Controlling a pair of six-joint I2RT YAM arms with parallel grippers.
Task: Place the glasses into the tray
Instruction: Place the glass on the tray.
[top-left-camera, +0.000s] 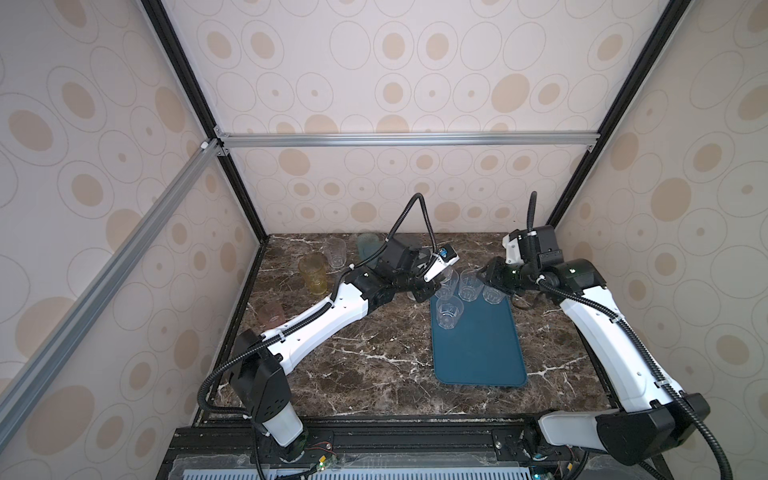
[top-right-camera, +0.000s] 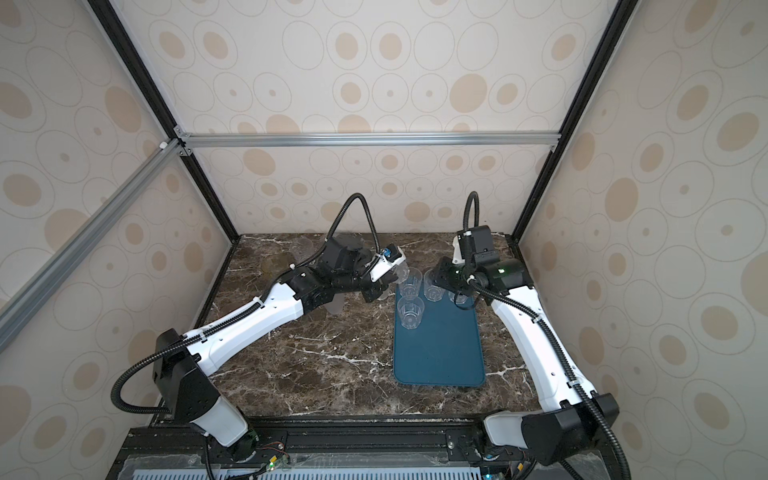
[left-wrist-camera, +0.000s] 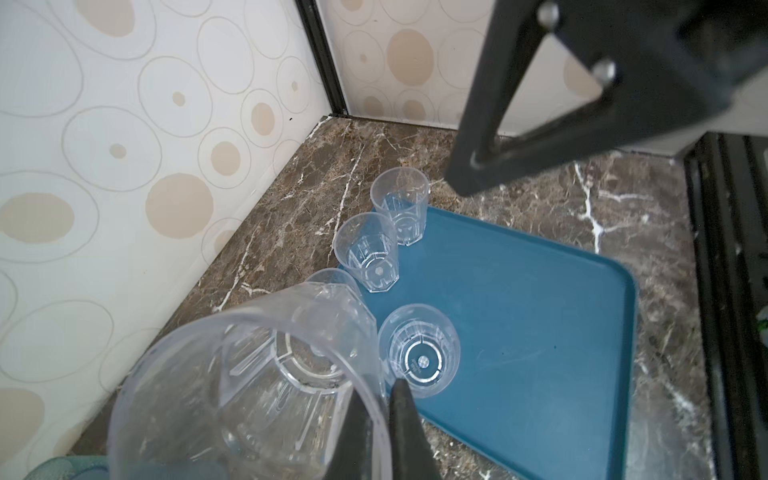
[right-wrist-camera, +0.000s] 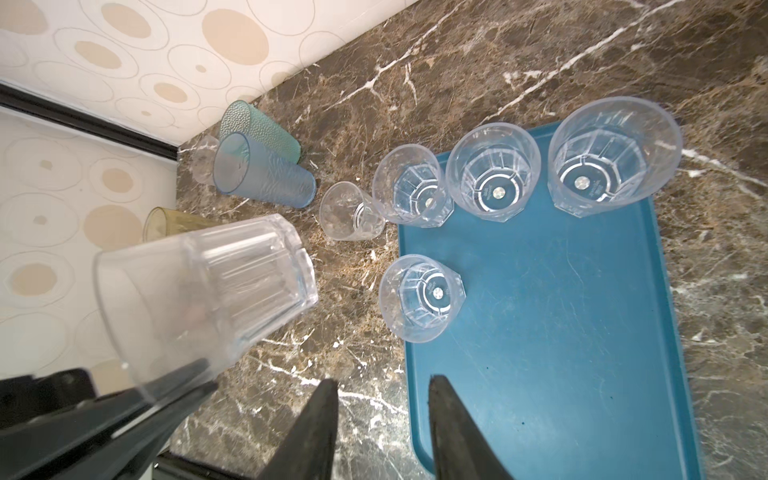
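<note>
Pinching the rim of a tipped clear glass (left-wrist-camera: 249, 374), the left gripper (left-wrist-camera: 378, 405) holds it low in the frame, close by four clear glasses (right-wrist-camera: 492, 174) standing on the blue tray (right-wrist-camera: 561, 332). The right gripper (right-wrist-camera: 382, 380) is open and empty at the tray's edge. Blue cups (right-wrist-camera: 266, 174) and a yellow cup (top-left-camera: 312, 274) sit at the left on the brown marble table (top-left-camera: 374, 365), with spotted walls around.
</note>
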